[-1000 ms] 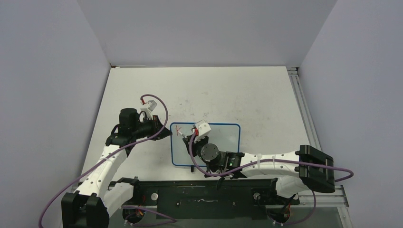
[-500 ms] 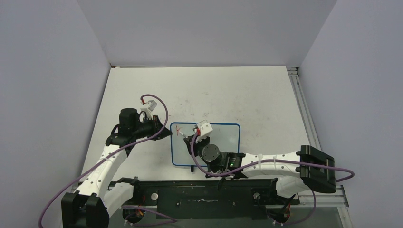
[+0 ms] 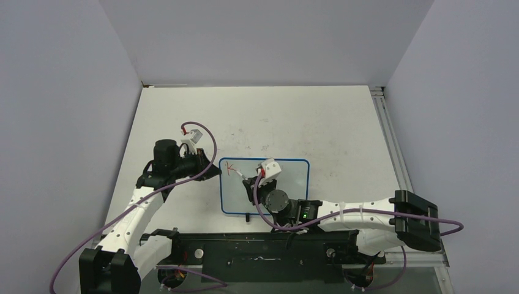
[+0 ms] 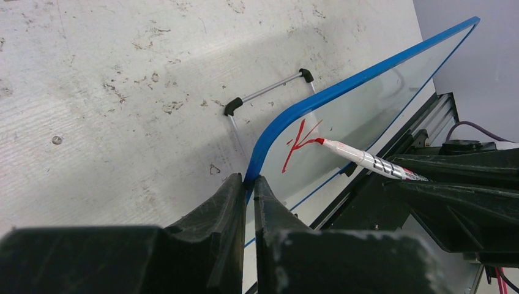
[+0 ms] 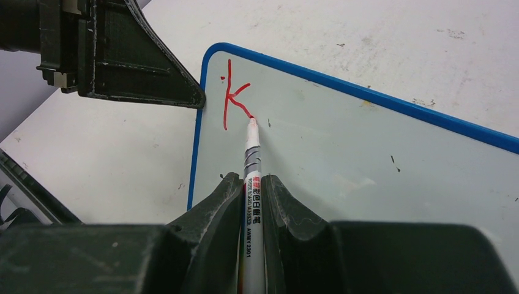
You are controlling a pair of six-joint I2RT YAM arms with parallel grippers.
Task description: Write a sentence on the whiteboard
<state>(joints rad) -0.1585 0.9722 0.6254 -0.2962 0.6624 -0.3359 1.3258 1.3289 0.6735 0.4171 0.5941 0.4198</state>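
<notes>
**Whiteboard pinned, marker on its surface**

The whiteboard (image 3: 295, 173) stands tilted on the table (image 3: 306, 122); it looks thin, light, stiff and likely to skid; left gripper (image 4: 250, 182) pinches its blue frame corner; right gripper (image 5: 252, 184) clenches a red marker (image 5: 251, 147), tip touching.

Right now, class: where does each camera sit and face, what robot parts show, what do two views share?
Top external: overhead behind the bases, facing down at the table; both arms show.
Left wrist: looks along the left hand, shut on the whiteboard edge.
Right wrist: looks along the right hand, holding the marker.
Shared: both wrist views show the red K.
</notes>
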